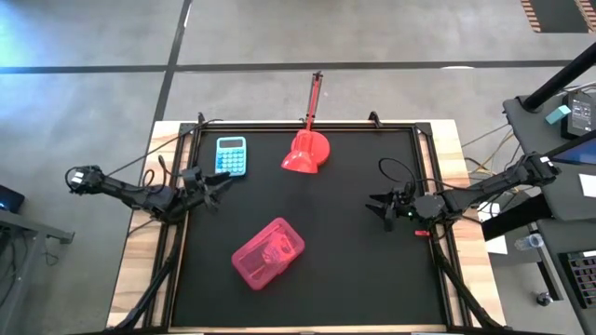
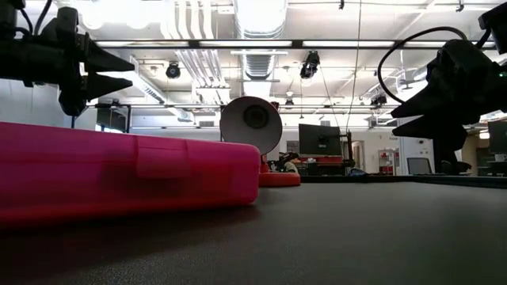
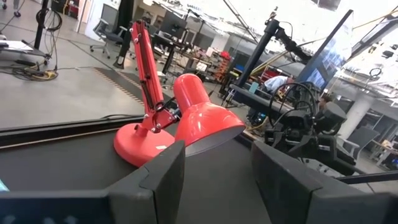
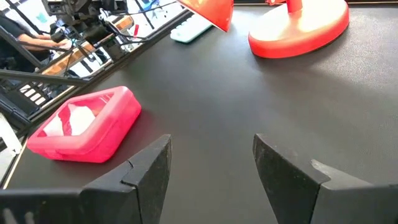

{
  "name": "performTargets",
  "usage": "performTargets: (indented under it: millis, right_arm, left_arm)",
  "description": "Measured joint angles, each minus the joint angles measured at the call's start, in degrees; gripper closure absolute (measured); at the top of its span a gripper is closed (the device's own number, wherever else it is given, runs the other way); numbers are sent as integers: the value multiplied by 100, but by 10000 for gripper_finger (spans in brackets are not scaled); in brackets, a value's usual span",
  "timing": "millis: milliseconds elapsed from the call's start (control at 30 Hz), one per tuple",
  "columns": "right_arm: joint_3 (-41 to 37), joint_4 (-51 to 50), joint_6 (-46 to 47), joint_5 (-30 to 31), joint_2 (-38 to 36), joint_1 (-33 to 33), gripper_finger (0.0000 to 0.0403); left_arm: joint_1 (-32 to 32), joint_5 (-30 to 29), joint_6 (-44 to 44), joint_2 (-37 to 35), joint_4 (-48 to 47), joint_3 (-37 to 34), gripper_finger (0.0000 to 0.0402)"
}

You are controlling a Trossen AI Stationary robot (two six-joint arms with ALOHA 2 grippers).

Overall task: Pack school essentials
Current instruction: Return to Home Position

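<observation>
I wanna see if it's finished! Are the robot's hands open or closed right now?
Left hand: open, holding nothing.
Right hand: open, holding nothing.

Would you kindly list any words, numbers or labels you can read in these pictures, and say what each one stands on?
None can be read.
The calculator keys and display are too small to read.
The red box and red lamp show no lettering.
</observation>
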Motion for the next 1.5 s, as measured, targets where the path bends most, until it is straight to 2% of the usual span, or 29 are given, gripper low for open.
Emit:
performTargets:
  millis: [1500]
  right_arm:
    - [0,-2,0,0,0,0,186]
  left_arm:
    - [0,1,-1,548,0,0,233]
